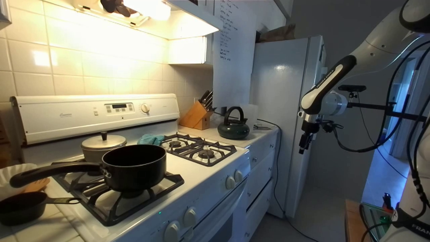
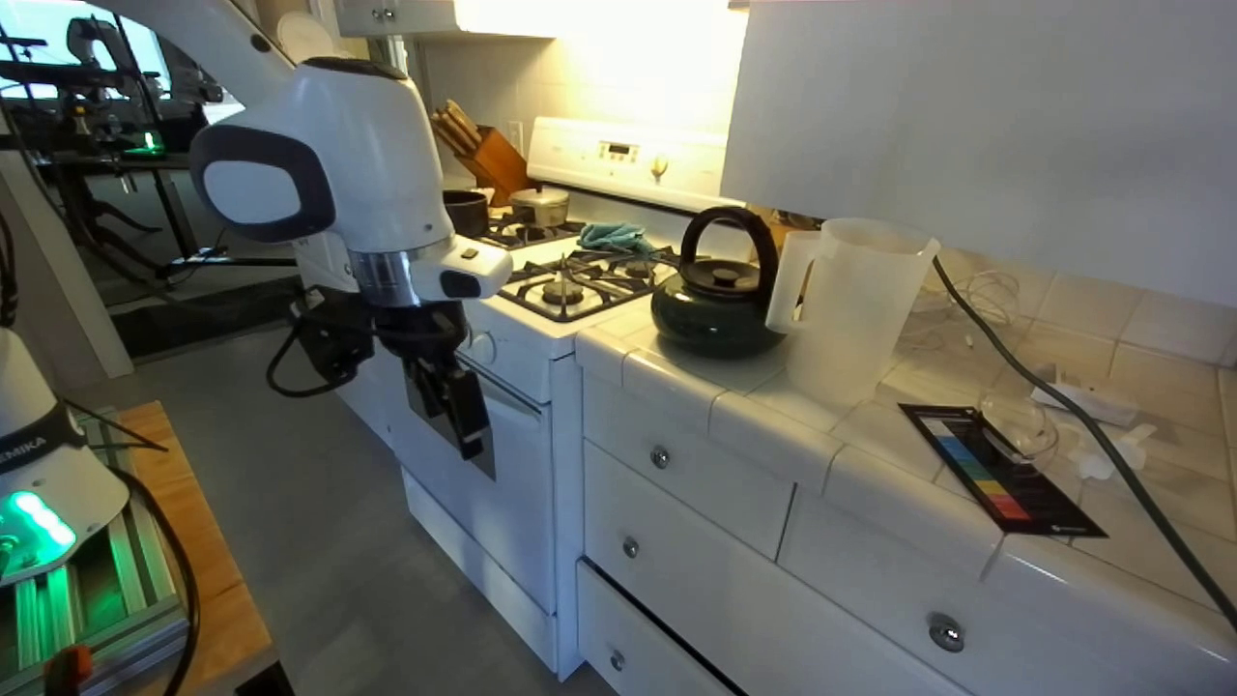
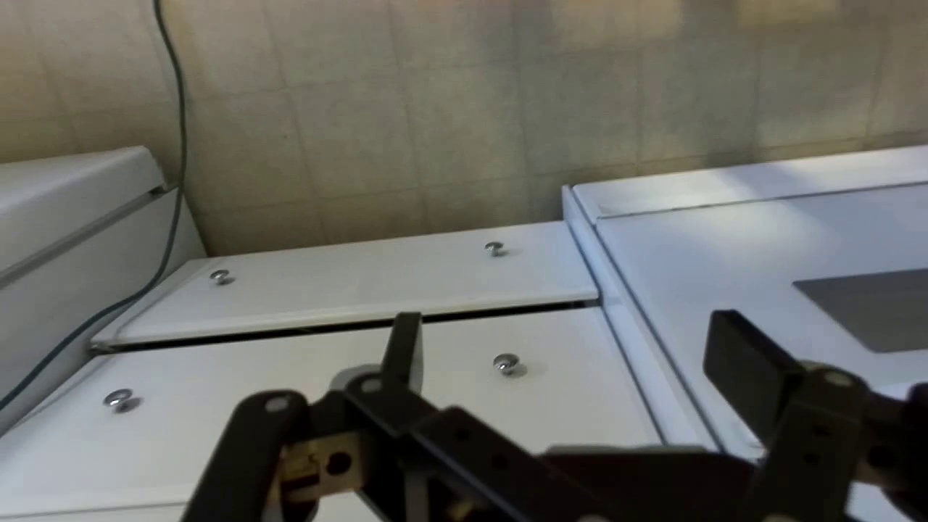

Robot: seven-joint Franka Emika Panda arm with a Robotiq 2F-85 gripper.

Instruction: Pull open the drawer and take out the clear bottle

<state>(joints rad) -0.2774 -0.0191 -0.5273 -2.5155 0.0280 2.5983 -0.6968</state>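
A stack of white drawers with round metal knobs stands beside the stove; I cannot tell which drawer is meant. The upper drawer next to the stove is shut in an exterior view. The wide middle drawer and lowest drawer show in the wrist view, with a dark gap between them. The clear bottle is not in view. My gripper is open and empty in the wrist view, with a middle-drawer knob seen between its fingers. In both exterior views the gripper hangs in the air, apart from the drawer fronts.
The stove adjoins the drawers, with pots on it. A dark kettle, a translucent pitcher and a colour card are on the tiled counter. A cable hangs between the drawers and the fridge.
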